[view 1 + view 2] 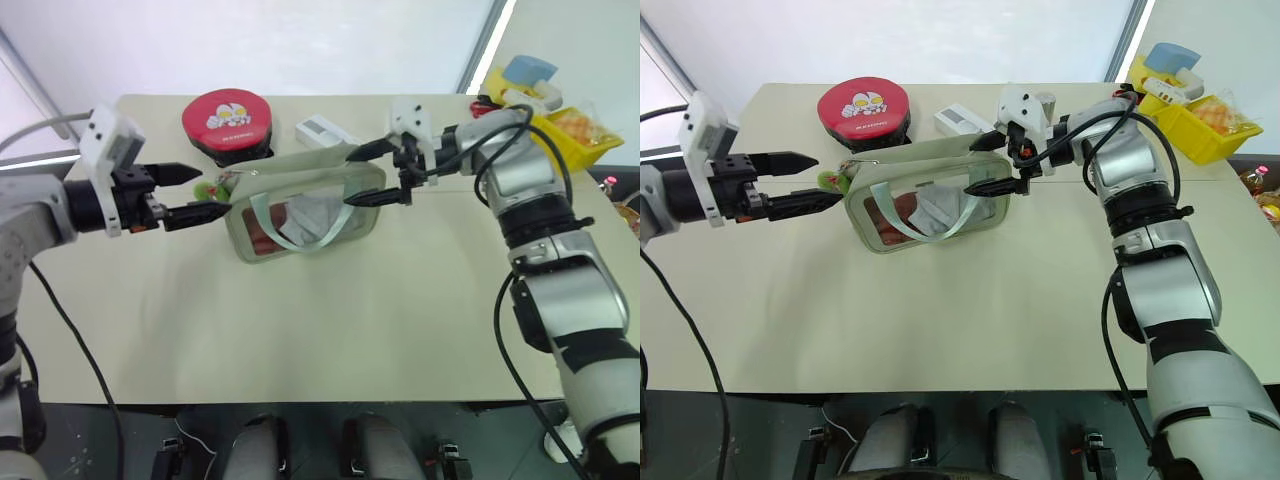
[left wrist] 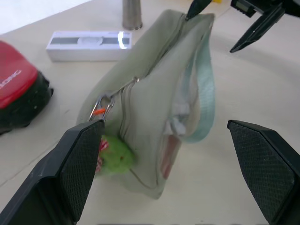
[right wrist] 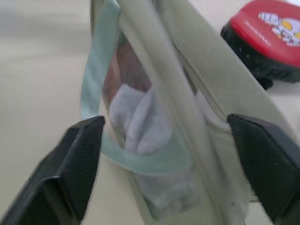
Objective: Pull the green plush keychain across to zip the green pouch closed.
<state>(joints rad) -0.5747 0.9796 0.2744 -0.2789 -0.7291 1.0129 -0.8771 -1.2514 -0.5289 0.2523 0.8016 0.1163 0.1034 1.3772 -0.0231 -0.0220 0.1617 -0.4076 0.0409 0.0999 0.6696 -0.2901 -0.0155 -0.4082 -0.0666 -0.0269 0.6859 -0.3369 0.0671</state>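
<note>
The green pouch [image 1: 305, 205] stands on edge on the table [image 1: 330, 320], zipper uppermost, so the track runs between my two arms. My right pincer [image 1: 988, 163] straddles the pouch's far end, jaws apart on either side and not yet clamped; I judge it is there to brace the bag against the pull. My left pincer [image 1: 198, 192] is wide open at the other end, where the green plush keychain [image 2: 115, 155] hangs off the zipper pull beside one finger, ready to be pinched.
</note>
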